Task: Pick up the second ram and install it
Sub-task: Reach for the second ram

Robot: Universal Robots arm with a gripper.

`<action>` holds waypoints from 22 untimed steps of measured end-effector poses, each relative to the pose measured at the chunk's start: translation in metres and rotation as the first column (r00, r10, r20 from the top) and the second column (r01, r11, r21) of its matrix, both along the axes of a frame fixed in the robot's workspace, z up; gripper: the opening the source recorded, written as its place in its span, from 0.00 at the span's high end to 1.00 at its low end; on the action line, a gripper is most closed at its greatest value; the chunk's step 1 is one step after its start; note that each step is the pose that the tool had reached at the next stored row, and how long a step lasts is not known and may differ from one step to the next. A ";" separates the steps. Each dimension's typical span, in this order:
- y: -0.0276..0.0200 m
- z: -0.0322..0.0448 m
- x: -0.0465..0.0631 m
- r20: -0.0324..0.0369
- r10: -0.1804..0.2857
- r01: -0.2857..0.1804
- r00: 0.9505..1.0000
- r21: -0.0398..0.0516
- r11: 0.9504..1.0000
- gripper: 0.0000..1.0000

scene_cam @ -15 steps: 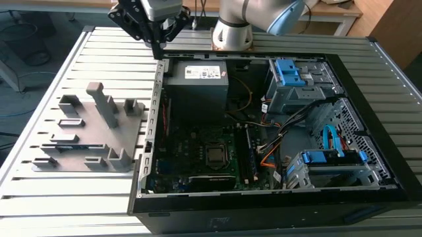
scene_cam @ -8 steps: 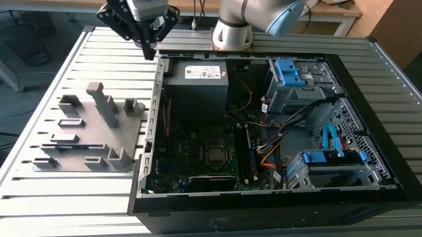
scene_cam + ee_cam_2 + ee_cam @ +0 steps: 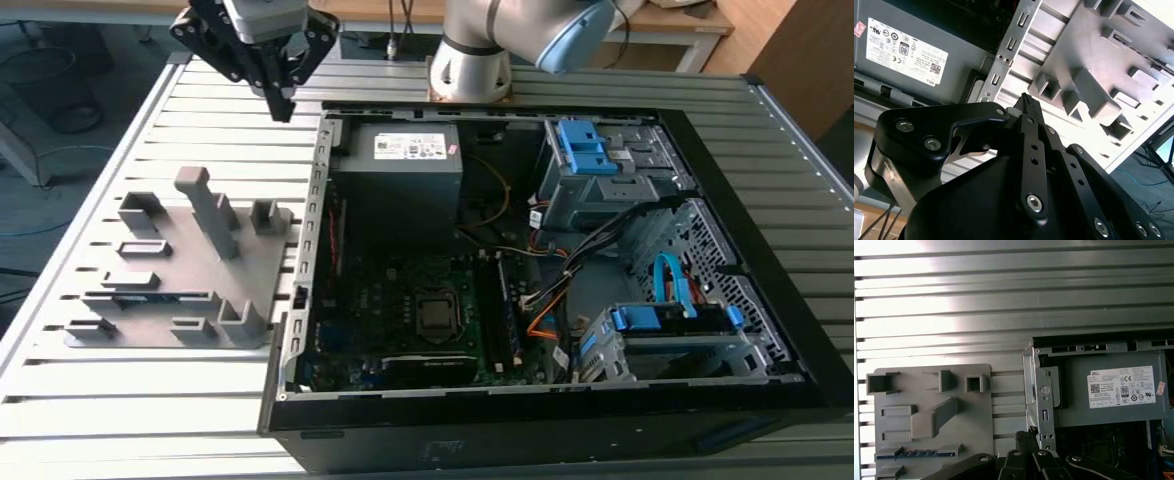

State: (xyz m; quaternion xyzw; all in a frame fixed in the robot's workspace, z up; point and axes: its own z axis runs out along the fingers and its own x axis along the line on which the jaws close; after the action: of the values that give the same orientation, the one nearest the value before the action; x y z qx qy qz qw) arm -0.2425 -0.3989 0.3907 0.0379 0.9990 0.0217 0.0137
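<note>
Clearly clenched on nothing, the gripper's (image 3: 280,110) fingers (image 3: 1030,109) hover beside one open computer case (image 3: 534,425); one white label (image 3: 411,147) marks its power supply (image 3: 396,185), one grey tray (image 3: 174,262) nearby.

From my console I count one arm (image 3: 534,30), one gripper (image 3: 280,105), one open computer case (image 3: 534,425), one power supply (image 3: 396,170), one processor socket (image 3: 438,312), two blue drive brackets (image 3: 587,148), one grey fixture plate (image 3: 160,330), and one second ram (image 3: 919,452) that I can make out.
</note>
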 end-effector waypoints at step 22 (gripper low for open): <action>0.0000 -0.0018 -0.038 0.000 0.000 0.000 1.000 0.000 1.000 0.90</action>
State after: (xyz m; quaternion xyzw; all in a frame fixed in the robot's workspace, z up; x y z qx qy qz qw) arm -0.2802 -0.3989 0.3890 0.0378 0.9990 0.0217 0.0137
